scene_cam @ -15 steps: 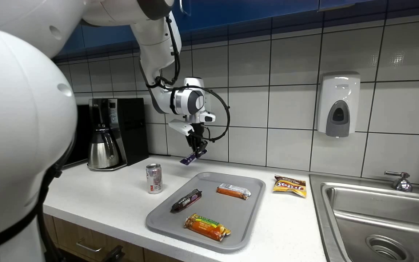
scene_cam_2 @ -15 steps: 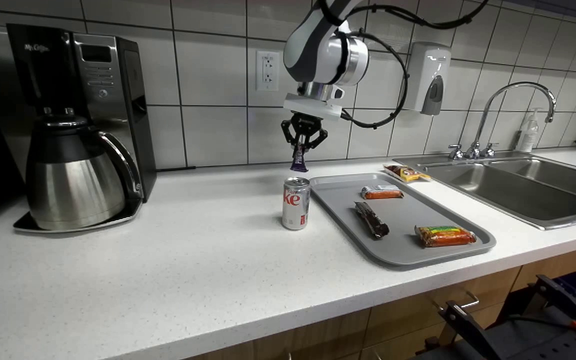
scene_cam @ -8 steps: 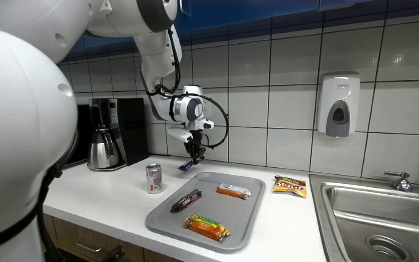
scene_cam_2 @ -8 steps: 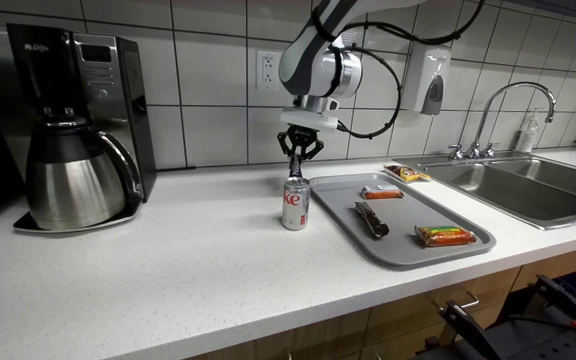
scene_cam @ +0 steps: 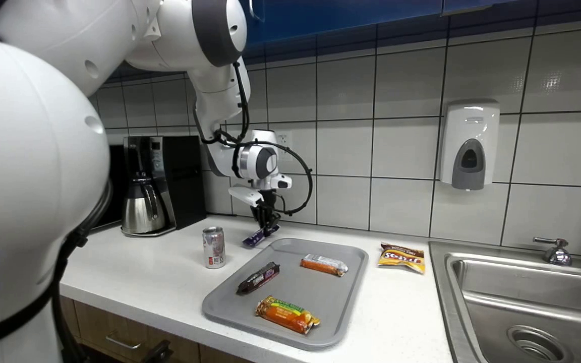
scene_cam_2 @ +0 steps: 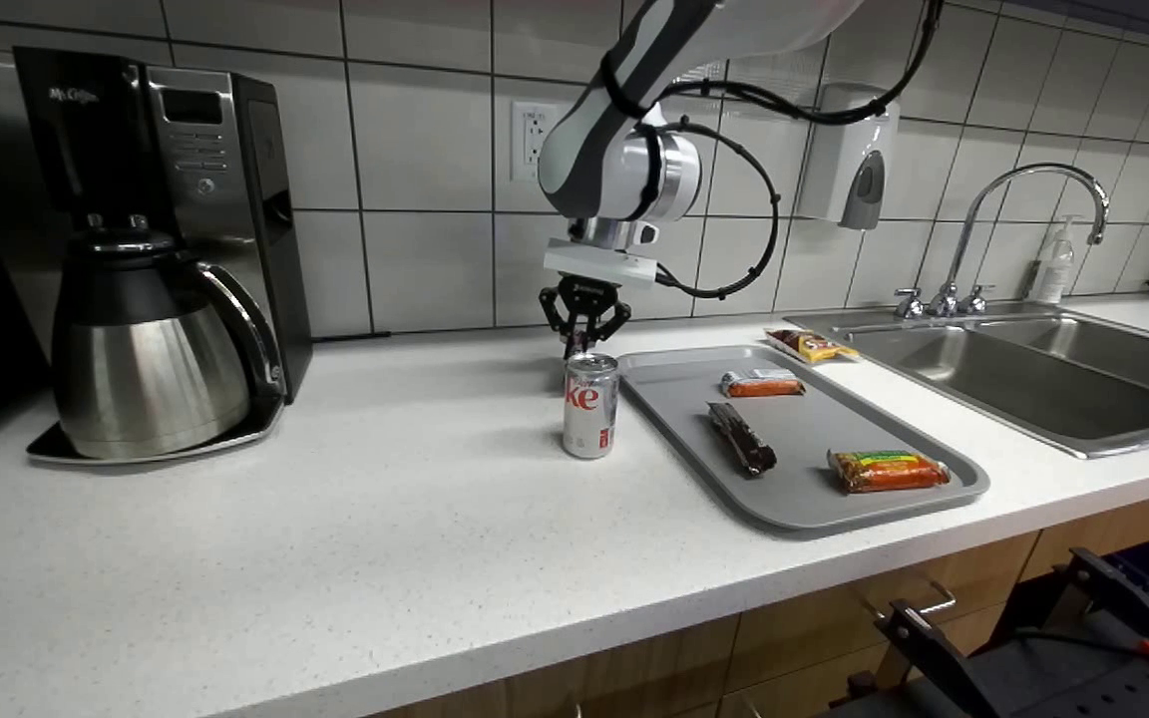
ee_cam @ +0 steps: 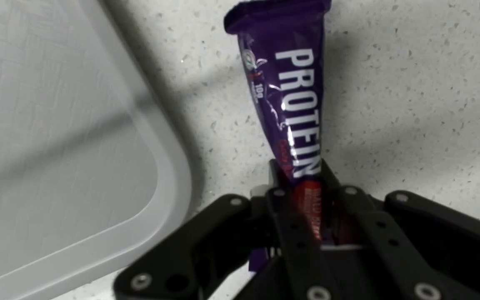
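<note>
My gripper is shut on a purple wrapped protein bar. The fingers squeeze the bar about its red middle, and its far end sticks out ahead of them in the wrist view. In an exterior view the bar is tilted and low over the white counter, behind the tray's back left corner; I cannot tell whether it touches the counter. A silver soda can stands upright in front of the gripper and hides most of the bar there. The grey tray is beside the bar.
On the tray lie a dark bar, an orange and white bar and a green and orange bar. A yellow and brown bag lies near the sink. A coffee maker stands at the left.
The arm has moved down and a little to the left, carrying the purple bar close to the counter. The can, tray and other packets have not moved.
</note>
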Robot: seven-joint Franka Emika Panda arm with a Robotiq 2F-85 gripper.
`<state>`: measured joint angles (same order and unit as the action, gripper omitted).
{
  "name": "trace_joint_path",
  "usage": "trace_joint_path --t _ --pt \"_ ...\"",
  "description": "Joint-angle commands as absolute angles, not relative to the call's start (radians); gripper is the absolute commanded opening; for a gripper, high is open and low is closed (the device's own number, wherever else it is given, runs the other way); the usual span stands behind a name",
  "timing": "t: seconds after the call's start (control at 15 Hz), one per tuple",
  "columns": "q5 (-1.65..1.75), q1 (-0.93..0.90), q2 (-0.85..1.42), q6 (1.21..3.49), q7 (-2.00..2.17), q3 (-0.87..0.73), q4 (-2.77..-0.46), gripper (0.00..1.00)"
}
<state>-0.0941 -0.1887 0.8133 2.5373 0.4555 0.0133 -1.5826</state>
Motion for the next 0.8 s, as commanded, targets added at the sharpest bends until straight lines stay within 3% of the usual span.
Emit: trace_joint_path --t 0.0,0.53,0.73 --pt "-0.107 -0.190 0.847 2.484 0.433 0.012 -1.518 0.41" --pt "-0.111 -0.185 0.823 2.494 0.434 0.011 -1.521 0.97" --pt "-0.113 -0.178 0.801 2.501 0.434 0.006 -1.536 1.00"
